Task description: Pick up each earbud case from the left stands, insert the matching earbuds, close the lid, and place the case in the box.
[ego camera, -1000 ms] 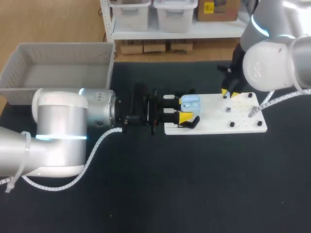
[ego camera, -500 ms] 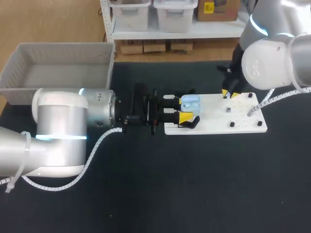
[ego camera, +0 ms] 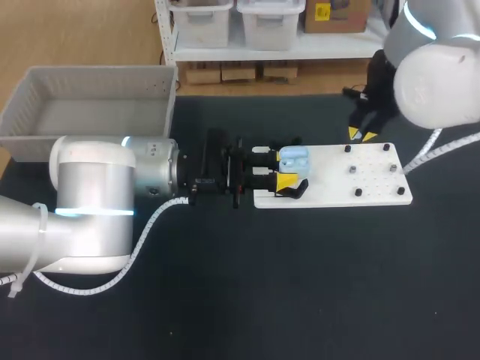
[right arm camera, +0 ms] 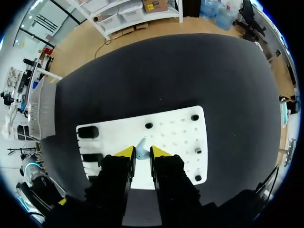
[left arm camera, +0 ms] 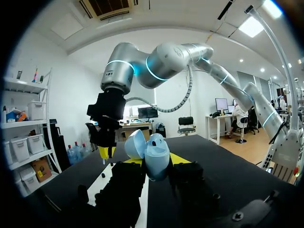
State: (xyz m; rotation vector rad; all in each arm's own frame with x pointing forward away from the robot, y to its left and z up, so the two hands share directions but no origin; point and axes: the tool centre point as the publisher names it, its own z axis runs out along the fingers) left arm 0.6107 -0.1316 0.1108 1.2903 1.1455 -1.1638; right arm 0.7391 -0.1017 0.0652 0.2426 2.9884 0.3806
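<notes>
Clamped the glossy light-blue rounded earbud case, lid flipped open, in the left gripper at the left end of the flat white board. Pinched a small pale earbud narrowly in the right gripper, above the board's small black pegs. Found the grey plastic box well apart at the far left, with open matte black table nearer.

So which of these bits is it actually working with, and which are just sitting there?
In the job: blue earbud case in left claw; earbud in right claw; grey box; white board.
Just sitting: black pegs, small grey piece on the board.
</notes>
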